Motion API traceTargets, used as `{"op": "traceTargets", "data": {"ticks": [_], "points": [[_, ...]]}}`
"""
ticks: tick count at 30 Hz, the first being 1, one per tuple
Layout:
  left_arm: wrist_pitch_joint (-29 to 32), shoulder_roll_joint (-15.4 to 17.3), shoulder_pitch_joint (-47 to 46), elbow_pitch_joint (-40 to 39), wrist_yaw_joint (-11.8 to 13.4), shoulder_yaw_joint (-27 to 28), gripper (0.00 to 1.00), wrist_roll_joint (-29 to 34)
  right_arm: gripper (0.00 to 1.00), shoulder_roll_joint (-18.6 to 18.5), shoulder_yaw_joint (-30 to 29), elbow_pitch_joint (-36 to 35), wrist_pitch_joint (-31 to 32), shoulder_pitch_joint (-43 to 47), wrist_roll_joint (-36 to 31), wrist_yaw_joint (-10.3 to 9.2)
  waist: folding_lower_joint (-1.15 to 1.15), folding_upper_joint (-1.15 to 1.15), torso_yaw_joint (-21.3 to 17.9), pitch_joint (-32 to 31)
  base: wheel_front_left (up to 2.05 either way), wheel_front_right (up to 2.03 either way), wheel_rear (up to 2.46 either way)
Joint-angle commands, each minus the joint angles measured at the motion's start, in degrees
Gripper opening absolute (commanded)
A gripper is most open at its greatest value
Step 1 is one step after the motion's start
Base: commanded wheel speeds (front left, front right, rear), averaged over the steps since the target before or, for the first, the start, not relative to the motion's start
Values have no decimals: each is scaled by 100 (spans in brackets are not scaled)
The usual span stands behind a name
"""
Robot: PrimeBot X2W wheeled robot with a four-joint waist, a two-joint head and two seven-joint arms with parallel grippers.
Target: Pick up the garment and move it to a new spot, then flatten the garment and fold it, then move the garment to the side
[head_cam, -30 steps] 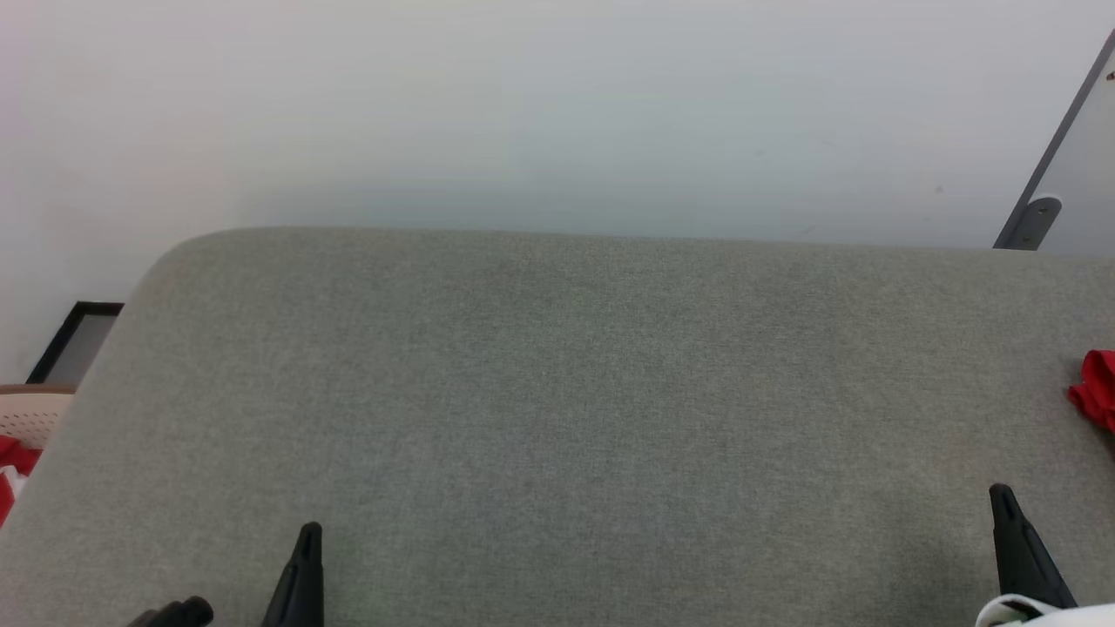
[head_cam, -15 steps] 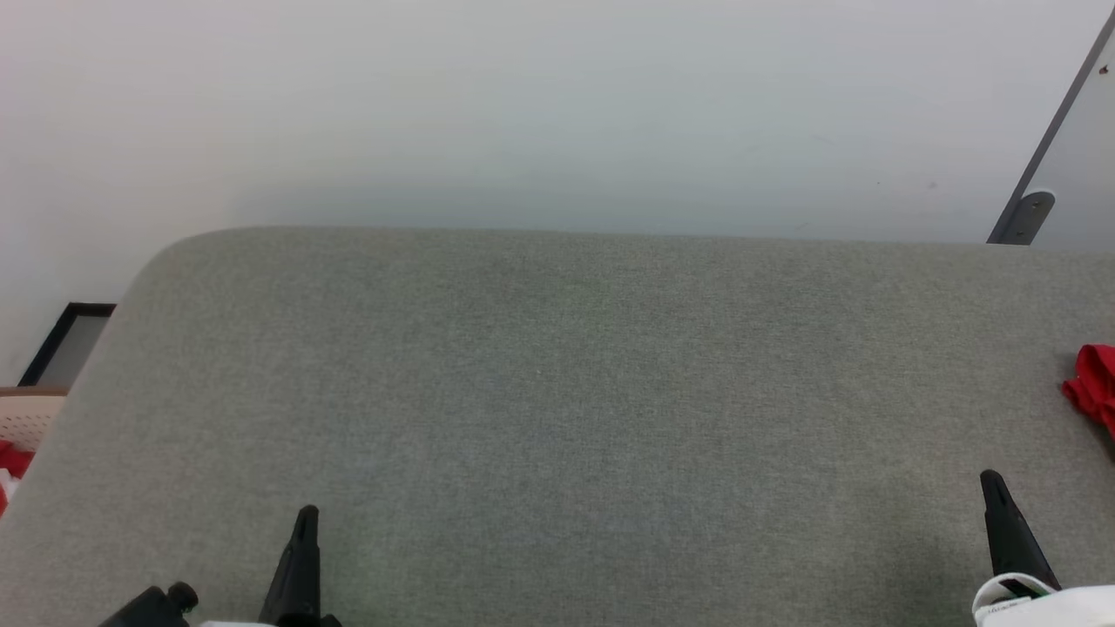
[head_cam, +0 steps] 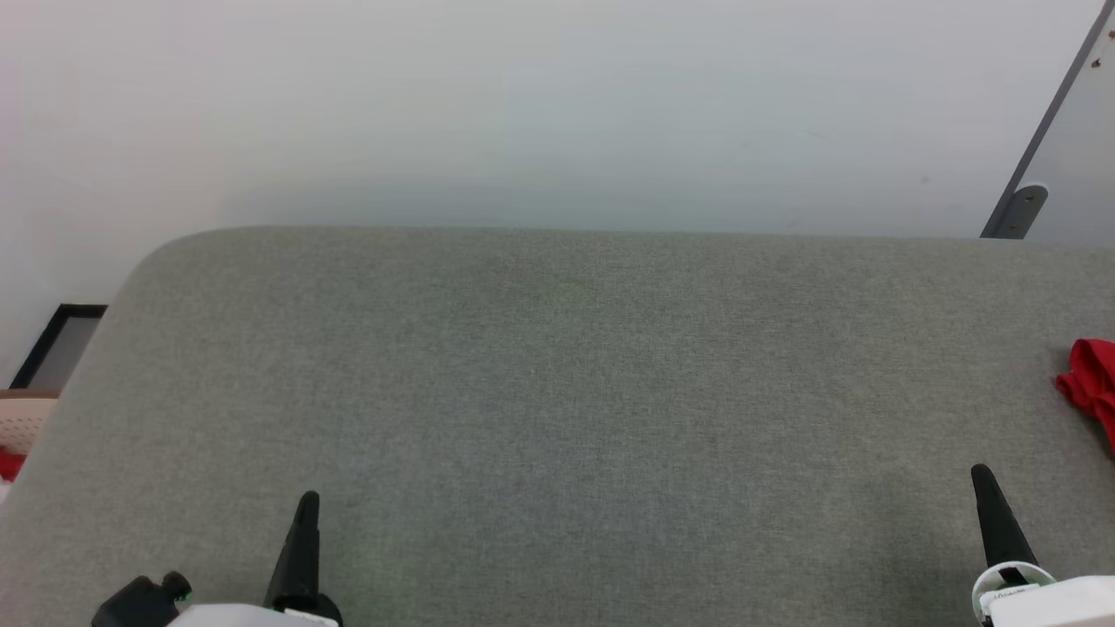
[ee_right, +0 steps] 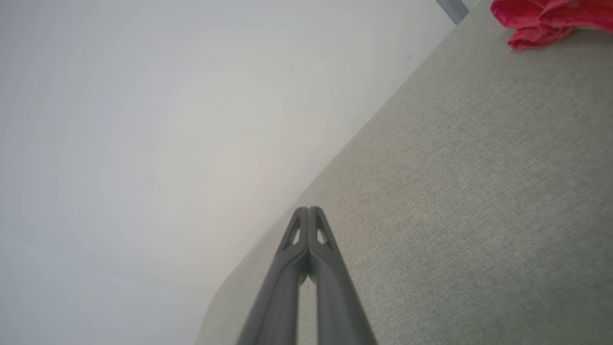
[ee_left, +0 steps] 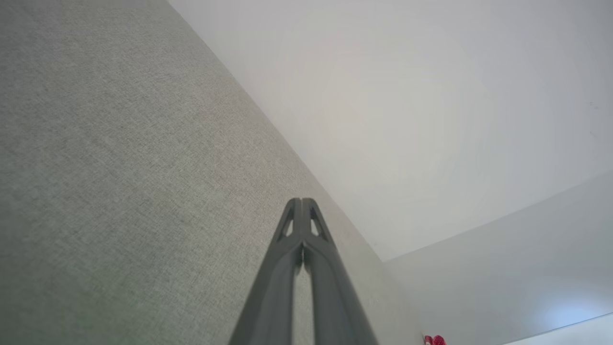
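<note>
The left gripper (head_cam: 307, 503) and right gripper (head_cam: 983, 475) are clenched empty (garment (head_cam: 1091, 383), seemingly bunched, lies rightward).

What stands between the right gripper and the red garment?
Nothing visible does. The right gripper, shut, points across the grey padded surface. The garment lies bunched on it, ahead and to the gripper's right, with just bare fabric between them.

We see bright, soft, even light throughout. The pale wall (head_cam: 557, 104) dims to a bluish band just above the grey cushion (head_cam: 557, 392), whose weave looks crisp in our wrist views. A pale glow sits low right in the left wrist view.
</note>
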Motion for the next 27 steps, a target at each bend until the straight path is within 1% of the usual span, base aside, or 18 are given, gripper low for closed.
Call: {"op": "traceTargets", "data": {"ticks": [1,27], "points": [[44,11,-150,-31,1,36,0,-184,0,10,-40,-19,28,-175,169,-3,0,0,-7,4,0,0,0],[440,-75,-448,140,2,149,0,-1533,0,136,-73,248,310,-432,1439,-5,0,0,-106,49,0,0,0]]}}
